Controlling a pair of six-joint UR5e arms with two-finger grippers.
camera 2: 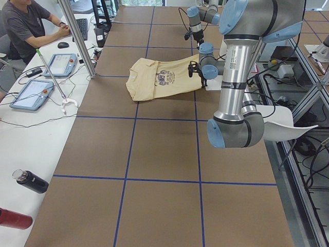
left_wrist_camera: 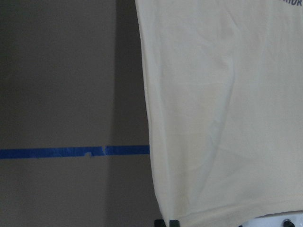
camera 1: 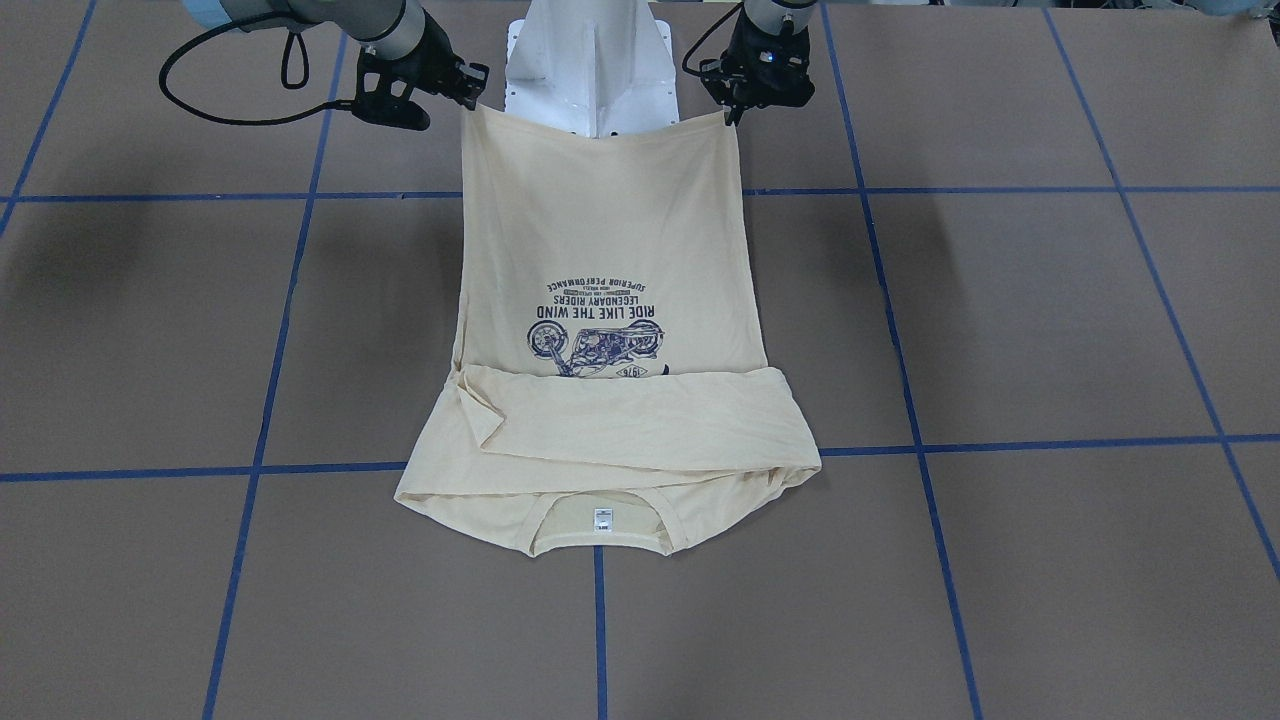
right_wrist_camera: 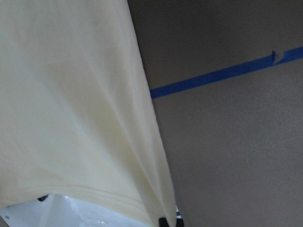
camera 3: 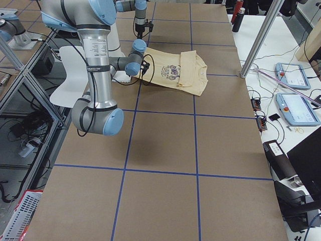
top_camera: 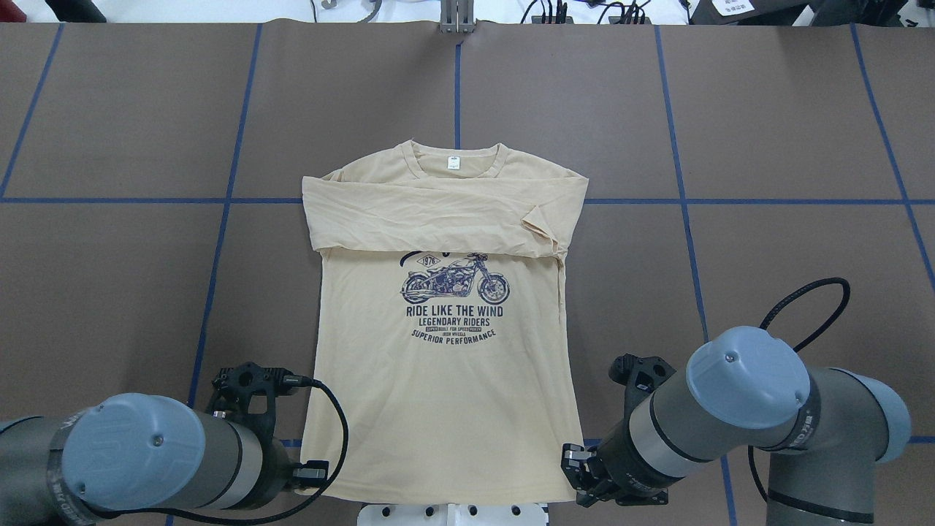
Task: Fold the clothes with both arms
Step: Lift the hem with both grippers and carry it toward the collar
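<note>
The brown surface (top_camera: 109, 292) is gridded with blue tape, and the T-shirt (top_camera: 438, 394) lies in the middle of it, print up, collar (top_camera: 453, 150) at the far side from the robot. Its sleeves (top_camera: 438, 219) are folded across the chest.

My left tool (camera 1: 733, 117) is pinched closed on the left hem corner. That corner is raised off the surface, just in front of the white pedestal (camera 1: 590, 60). The hem runs fairly straight from there to my right tool (camera 1: 472, 100), which is closed on the other corner at about the same height.

I judge the step in hand to be carrying the hem over toward the collar. To do it well I would:
- move both tools forward together, level and at one pace;
- hold the hem taut without stretching it, since the thin fabric would drag the shoulders out of place;
- lift high enough that the body rolls over instead of sliding;
- set the hem down square with the shoulder line.

The navy print (top_camera: 454, 288) shows a motorcycle under a "1976" badge, then "RIDE LIKE THE WIND", "LEGENDARY RIDERS" and "SUPERIOR PERFORMANCE". Two finer lines between them are too small for me to read. The same goes for the white neck label (top_camera: 453, 163).
</note>
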